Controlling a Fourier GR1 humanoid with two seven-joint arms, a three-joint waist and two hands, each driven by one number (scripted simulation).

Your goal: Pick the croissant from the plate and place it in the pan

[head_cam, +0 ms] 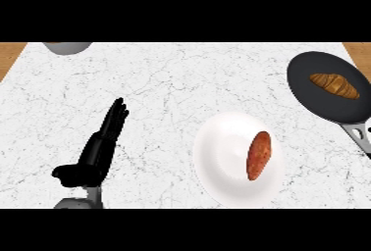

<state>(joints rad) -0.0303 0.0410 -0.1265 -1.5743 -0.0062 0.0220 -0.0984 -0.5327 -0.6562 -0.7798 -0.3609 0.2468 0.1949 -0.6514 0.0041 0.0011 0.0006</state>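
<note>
White marble worktop (174,88) carries fine grey veins, edged by tan wood. The golden-brown croissant (334,85) lies in the dark grey round pan (311,98). The glossy white round plate (221,147) bears a reddish-brown oblong sweet potato (258,155). The left robot hand (101,147) is black.

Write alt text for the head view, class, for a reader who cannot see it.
A golden-brown croissant lies in a black frying pan at the right of a white marble counter. Nearer, a round white plate holds a reddish-brown sweet potato. The robot's black left hand rests open at the left, and a grey bowl shows at the far edge.
</note>
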